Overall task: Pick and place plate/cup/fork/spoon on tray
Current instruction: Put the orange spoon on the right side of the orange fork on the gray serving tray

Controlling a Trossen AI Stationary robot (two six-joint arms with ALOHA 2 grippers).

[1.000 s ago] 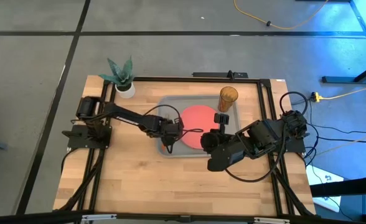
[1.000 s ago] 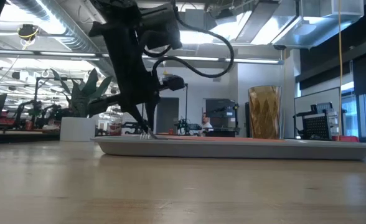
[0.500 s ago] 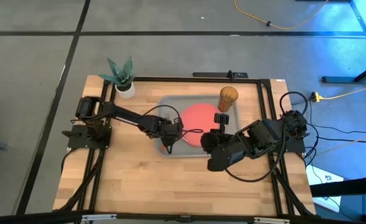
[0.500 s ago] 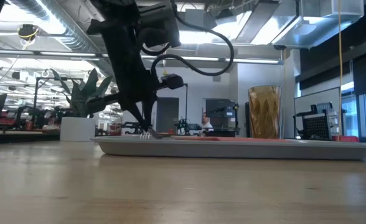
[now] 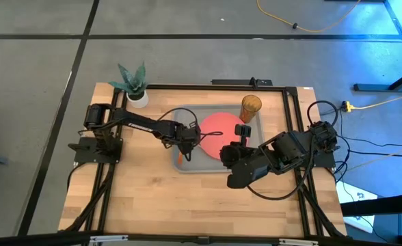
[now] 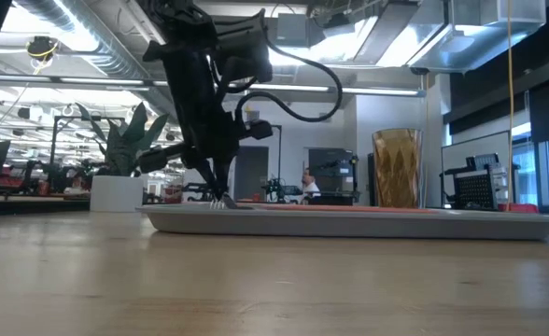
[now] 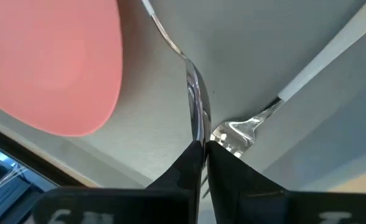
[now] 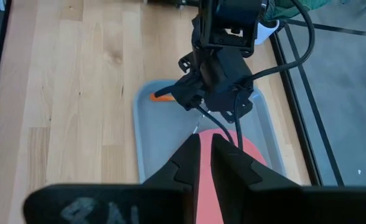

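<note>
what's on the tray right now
On the grey tray sit the coral plate, the amber cup and an orange-handled utensil by its left edge. The left gripper and right arm cover parts of the tray.

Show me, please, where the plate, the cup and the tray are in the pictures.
plate (image 5: 216, 125): high view, the middle of its bare red face.
cup (image 6: 396, 168): low view, the middle of its amber wall.
tray (image 6: 349, 222): low view, its grey front rim.

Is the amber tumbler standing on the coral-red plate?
No, the amber tumbler stands upright on the grey tray beside the coral-red plate.
</note>
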